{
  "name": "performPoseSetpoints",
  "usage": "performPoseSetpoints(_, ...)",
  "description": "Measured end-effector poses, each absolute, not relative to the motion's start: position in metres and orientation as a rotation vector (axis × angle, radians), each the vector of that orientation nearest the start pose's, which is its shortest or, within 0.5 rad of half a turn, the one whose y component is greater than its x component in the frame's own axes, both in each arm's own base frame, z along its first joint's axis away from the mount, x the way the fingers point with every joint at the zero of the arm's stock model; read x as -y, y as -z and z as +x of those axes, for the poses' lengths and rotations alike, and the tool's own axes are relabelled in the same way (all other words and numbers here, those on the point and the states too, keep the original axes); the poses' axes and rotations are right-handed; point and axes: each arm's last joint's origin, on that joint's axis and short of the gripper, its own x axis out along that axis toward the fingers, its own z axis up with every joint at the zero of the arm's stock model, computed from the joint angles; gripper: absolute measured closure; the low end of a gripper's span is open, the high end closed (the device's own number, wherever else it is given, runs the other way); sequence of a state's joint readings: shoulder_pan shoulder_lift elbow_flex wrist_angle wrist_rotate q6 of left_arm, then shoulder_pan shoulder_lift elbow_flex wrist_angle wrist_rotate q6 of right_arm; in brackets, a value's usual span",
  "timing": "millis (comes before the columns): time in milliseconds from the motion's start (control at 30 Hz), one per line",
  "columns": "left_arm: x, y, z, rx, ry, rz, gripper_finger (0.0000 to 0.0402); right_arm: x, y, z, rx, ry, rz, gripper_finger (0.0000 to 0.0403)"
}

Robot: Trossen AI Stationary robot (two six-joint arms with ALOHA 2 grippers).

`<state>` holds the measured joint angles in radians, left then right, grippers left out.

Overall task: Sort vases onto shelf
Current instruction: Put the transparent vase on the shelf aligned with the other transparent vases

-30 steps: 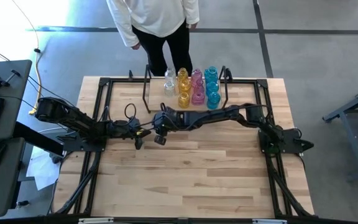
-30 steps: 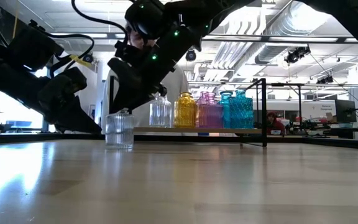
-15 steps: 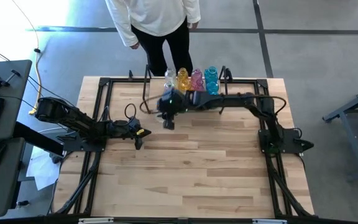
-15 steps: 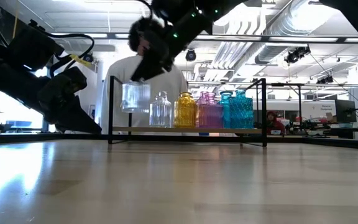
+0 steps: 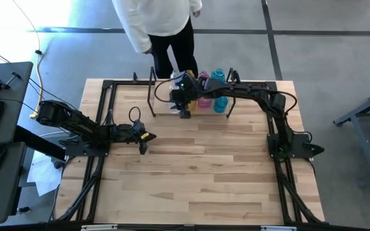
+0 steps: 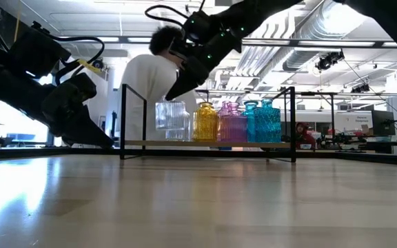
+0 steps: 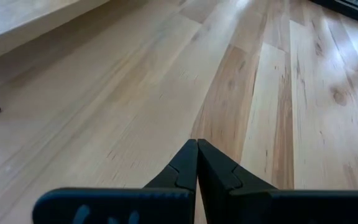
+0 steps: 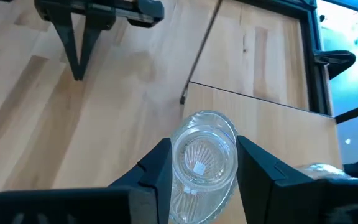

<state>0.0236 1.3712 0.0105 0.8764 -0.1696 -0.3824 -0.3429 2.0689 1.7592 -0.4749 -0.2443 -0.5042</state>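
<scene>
My right arm reaches far across the table, elbow high, wrist tipped down. My right gripper (image 8: 205,163) is clamped on a vase (image 8: 204,155), one finger on each side. My left arm lies low; my left gripper (image 7: 197,148) is fully closed, empty.

From above, the right arm (image 5: 236,96) partly hides the clear and yellow vases (image 5: 218,76) on the shelf (image 5: 151,90). The person (image 5: 162,25) is cut off at the top edge. At table height, the left gripper (image 6: 105,143) tips blur into shadow.
</scene>
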Motion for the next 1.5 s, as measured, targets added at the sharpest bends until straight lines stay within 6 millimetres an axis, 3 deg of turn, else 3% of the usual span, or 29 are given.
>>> performPoseSetpoints(433, -0.009, -0.090, 0.163, -0.440, -0.279, -0.338, 0.0402, 0.171, -0.242, 0.434, -0.764, -0.138, -0.310, 0.0295)
performPoseSetpoints(1500, -0.009, -0.091, 0.163, -0.439, -0.277, -0.340, 0.0401, 0.179, -0.229, 0.439, -0.766, -0.115, -0.269, 0.0292)
